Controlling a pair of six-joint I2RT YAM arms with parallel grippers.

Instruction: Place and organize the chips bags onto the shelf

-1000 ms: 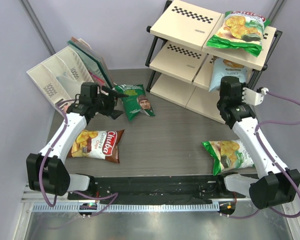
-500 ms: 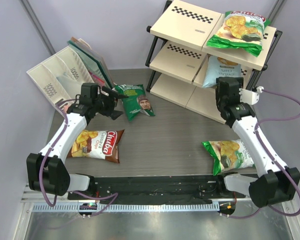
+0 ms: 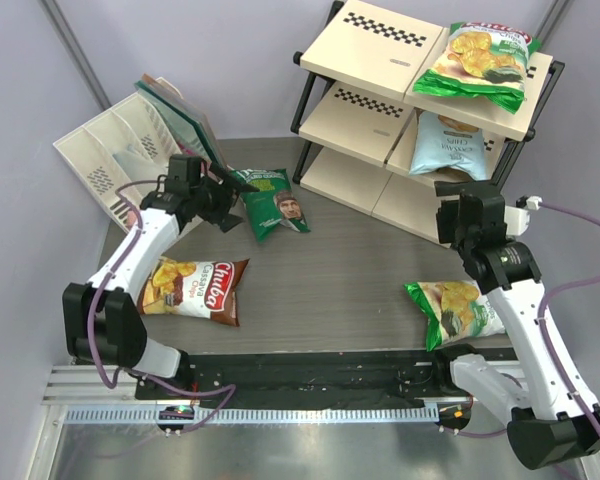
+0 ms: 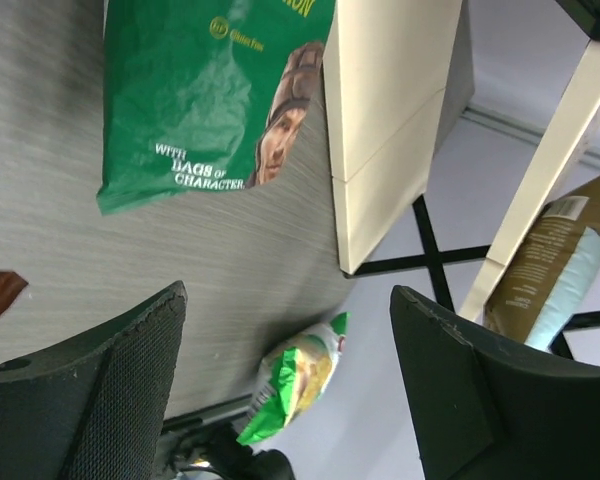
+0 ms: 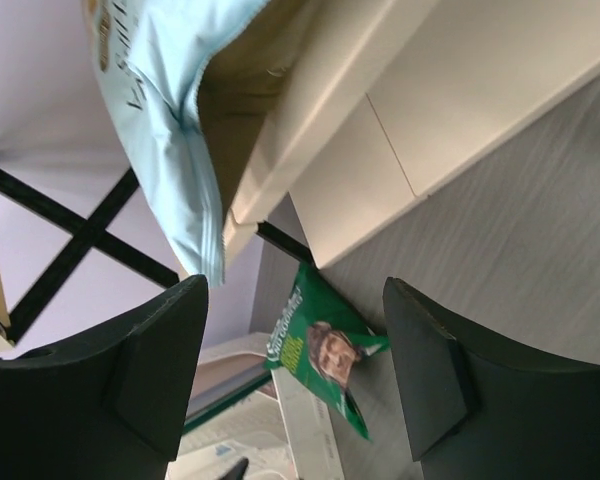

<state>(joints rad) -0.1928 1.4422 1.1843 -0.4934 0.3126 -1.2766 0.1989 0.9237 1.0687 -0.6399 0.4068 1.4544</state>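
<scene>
The shelf [image 3: 375,45] stands at the back right. A green-and-white chips bag [image 3: 477,62] lies on its top board and a light blue one [image 3: 450,145] on the middle board. On the table are a dark green bag with a face [image 3: 270,202], a brown Chuba bag [image 3: 195,288] and another green-and-white bag [image 3: 458,310]. My left gripper [image 3: 232,197] hovers open just left of the dark green bag [image 4: 195,90]. In front of the shelf, a little below the light blue bag [image 5: 165,110], my right gripper [image 3: 450,215] is open and empty.
A white slotted organizer [image 3: 115,155] leans at the back left with green-edged panels [image 3: 185,115] propped against it. The shelf's lower boards [image 4: 390,110] reach close to the dark green bag. Grey walls close in on both sides.
My right gripper opened, left the light blue bag on the middle board and drew back toward the near side. The left gripper shifted slightly toward the dark green bag.
</scene>
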